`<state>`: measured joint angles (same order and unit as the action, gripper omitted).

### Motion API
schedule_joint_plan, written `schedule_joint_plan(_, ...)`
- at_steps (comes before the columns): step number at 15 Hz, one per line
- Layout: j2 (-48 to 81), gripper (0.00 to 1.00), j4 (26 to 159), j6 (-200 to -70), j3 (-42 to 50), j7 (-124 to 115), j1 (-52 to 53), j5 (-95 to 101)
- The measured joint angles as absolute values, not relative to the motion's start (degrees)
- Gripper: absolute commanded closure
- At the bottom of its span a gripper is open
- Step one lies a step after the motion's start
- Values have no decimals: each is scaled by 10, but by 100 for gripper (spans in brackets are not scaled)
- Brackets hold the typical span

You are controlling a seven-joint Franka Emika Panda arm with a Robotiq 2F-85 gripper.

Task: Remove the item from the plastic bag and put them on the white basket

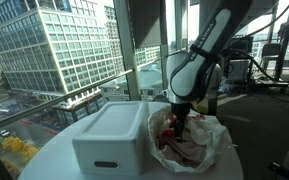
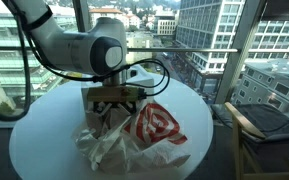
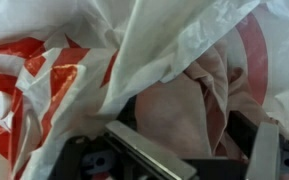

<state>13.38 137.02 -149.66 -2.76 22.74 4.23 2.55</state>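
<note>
Just beside the white basket (image 1: 109, 140), gripper (image 3: 199, 140) spread inside the plastic bag (image 2: 149, 125); crinkled folds (image 3: 174, 40) around it.

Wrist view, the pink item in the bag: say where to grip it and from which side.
Grip the item at its bare pink bulge, probably from above through the mouth of the bag; plastic folds cover its other sides.

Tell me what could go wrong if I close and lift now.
1. In the wrist view, loose folds of the plastic bag hang around the pinkish item, which lies between the fingers of the open gripper. Closing may pinch film too and lift the whole bag.
2. The bag sits right beside the white basket, so a dragged bag could nudge it.
</note>
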Motion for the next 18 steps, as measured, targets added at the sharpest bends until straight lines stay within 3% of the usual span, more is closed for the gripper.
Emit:
schedule_joint_plan(1,146,0,1370,-1506,-33,228,42,26)
schedule_joint_plan(2,158,25,1369,-1515,-36,228,42,30)
schedule_joint_plan(3,169,27,1367,-1523,-36,227,41,39)
schedule_joint_plan(12,202,94,1350,-1537,-33,223,10,65)
schedule_joint_plan(14,200,98,1350,-1534,-36,219,5,58)
schedule_joint_plan(18,175,97,1348,-1488,-59,220,-7,16)
